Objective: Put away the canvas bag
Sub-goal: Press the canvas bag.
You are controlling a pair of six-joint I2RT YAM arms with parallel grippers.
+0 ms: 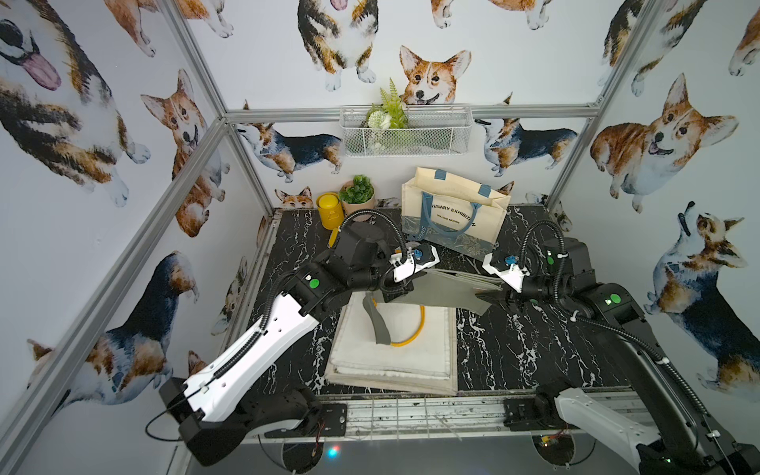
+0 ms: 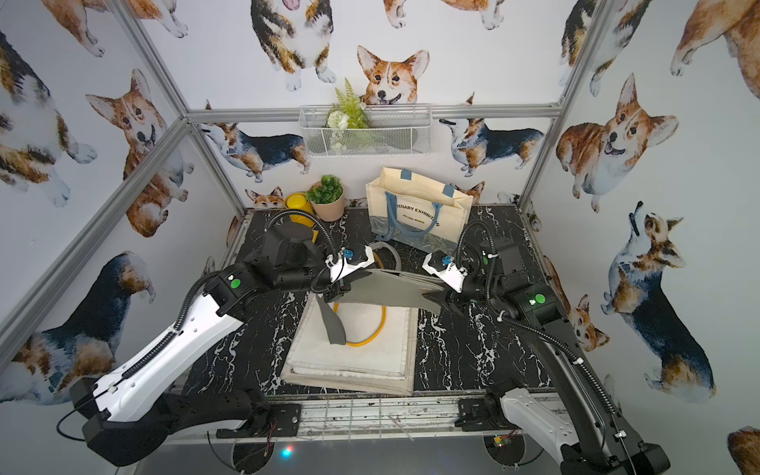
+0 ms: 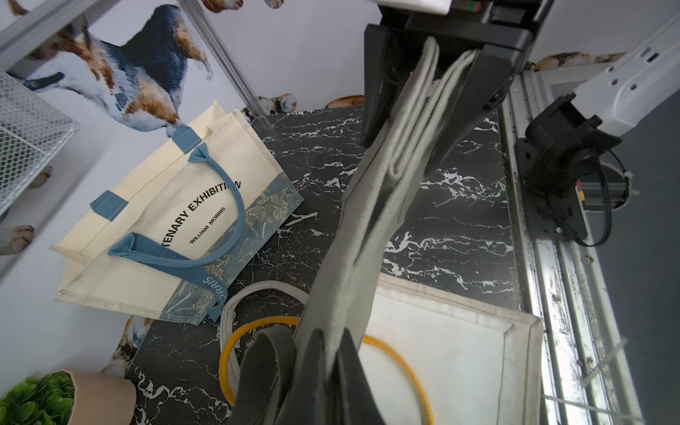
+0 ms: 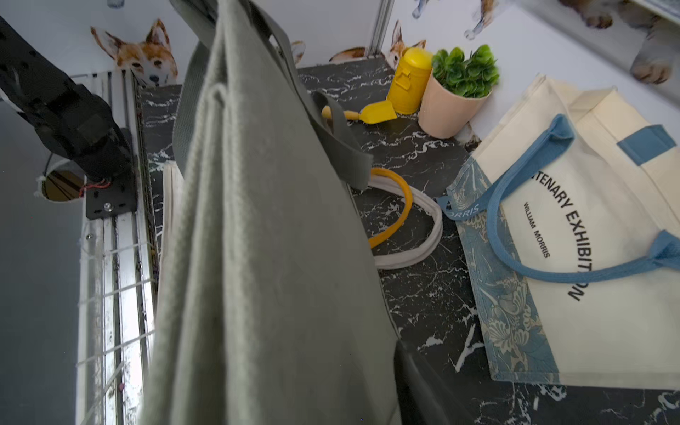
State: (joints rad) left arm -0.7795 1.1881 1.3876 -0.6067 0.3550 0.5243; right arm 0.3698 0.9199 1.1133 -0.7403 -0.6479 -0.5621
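DESK: What lay nearest the lens?

PHOTOGRAPHER: A stack of folded bags [image 1: 411,362] sat at six o'clock on the marbled table [image 1: 534,349]. Just above its far edge hung the grey canvas bag [image 1: 448,288], folded flat and clear of the table. One strap [image 1: 381,329] drooped over the stack.

DESK: Who had it?

PHOTOGRAPHER: The left gripper [image 3: 331,338], at the bag's nine o'clock, was clamped tight on the fabric. The right gripper [image 3: 404,151], at three o'clock, stood with jaws parted, the folded edge loose between them.

DESK: And the destination?

PHOTOGRAPHER: Likely the cream tote [image 1: 452,209], upright at twelve o'clock, with a wire basket [image 1: 432,135] on the wall beyond. With one firm hold, the carry looked best kept high and slow. The strap needed keeping off the stack, and the folded edge should lead into the tote's mouth.
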